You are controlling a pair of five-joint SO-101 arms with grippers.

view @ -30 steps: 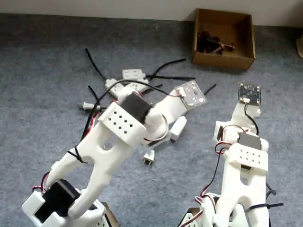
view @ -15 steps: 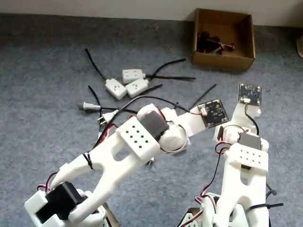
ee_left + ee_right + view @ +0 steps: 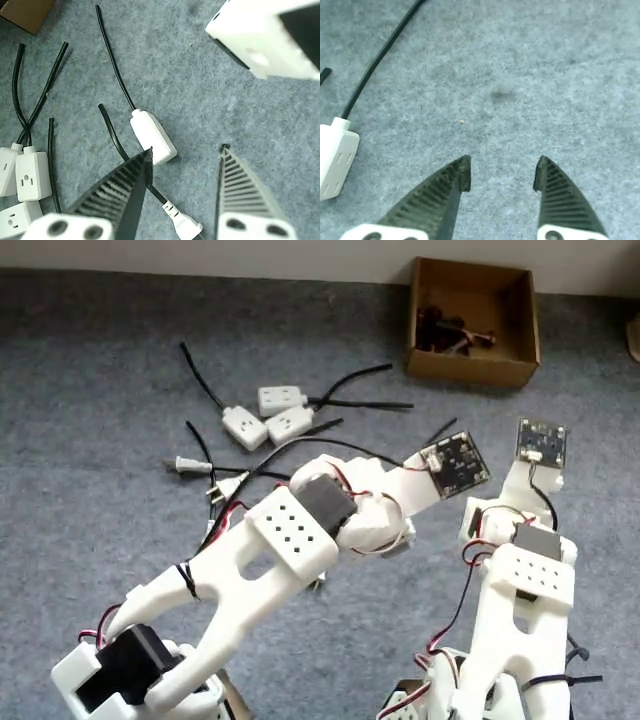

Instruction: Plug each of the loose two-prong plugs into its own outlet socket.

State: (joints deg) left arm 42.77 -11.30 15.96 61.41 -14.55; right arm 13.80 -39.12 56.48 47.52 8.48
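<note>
Plainly, the left gripper (image 3: 185, 149) hung empty with fingers spread wide. The white socket (image 3: 152, 137) lay slantwise just beside one fingertip. The right gripper (image 3: 502, 160), equally spread, seemed less well placed.

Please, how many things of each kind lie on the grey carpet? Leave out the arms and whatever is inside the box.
outlet sockets: 4
two-prong plugs: 4
cardboard box: 1
Total: 9
</note>
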